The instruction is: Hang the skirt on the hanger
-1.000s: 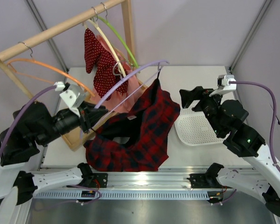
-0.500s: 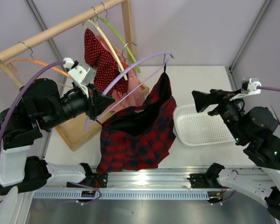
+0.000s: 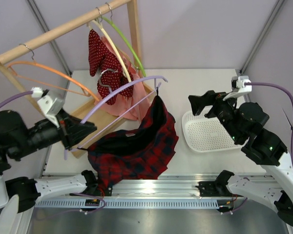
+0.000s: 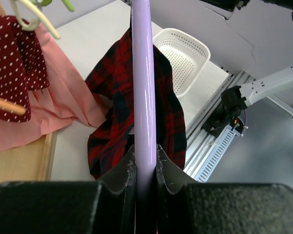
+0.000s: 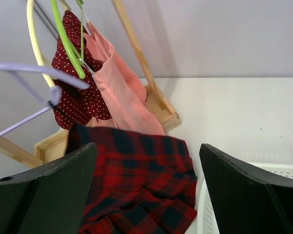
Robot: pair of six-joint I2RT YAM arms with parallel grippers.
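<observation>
Skirt first: one end is caught at the far tip of the hanger. The other end is caught at the hanger's near end, by your left hand, and the skirt hangs between the two, left of the white basket. Your left hand is clenched on the hanger's other end, with the lavender bar pinched between its fingers. The skirt therefore lies beyond and below that hand, along the line of the bar. Your right hand is released, its fingers spread wide with nothing between them. It hangs above the basket's far-left corner, to the right of the skirt and apart from it.
</observation>
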